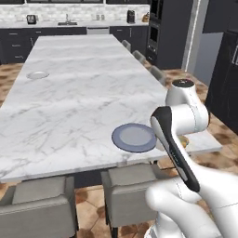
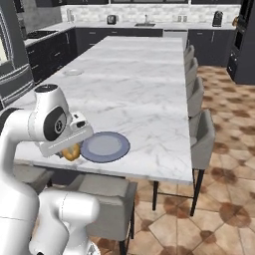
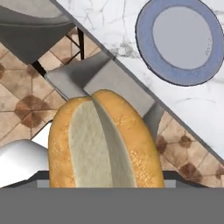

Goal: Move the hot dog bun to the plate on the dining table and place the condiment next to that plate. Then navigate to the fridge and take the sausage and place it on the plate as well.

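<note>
While the bun fills the lower hand view, its base sunk between the gripper's hidden tips, it appears clamped there, though the fingers themselves cannot be made out. The plate sits at about one o'clock from the bun, on the table near its edge. The bun's long axis runs roughly toward twelve. In the right base view the bun hangs just beside the plate's rim, at nine o'clock.
</note>
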Available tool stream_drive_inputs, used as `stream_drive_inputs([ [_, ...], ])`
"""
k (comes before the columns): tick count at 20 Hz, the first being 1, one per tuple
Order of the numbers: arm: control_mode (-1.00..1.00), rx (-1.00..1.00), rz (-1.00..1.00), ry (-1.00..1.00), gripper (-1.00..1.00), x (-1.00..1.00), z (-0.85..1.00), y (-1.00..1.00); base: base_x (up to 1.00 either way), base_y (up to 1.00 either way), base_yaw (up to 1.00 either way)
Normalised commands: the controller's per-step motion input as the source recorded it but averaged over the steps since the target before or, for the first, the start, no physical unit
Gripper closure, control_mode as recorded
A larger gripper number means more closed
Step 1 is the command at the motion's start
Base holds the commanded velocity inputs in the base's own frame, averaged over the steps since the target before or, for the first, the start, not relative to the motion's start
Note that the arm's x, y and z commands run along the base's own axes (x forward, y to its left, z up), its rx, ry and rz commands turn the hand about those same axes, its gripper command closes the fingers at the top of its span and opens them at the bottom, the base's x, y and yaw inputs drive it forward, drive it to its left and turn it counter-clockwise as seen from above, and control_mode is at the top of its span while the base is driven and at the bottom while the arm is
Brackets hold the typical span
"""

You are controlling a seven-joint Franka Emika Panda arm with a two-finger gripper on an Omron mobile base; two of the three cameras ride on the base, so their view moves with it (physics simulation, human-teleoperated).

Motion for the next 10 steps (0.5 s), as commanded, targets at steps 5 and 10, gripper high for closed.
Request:
stream_drive_inputs([
  [5, -1.00, 0.06, 0.35, 0.08, 1.00, 0.79, -0.03, -0.31, 0.16, -0.10, 0.11],
  [10, -1.00, 0.02, 0.13, 0.08, 1.00, 1.00, -0.20, -0.15, 0.00, 0.00, 0.00],
])
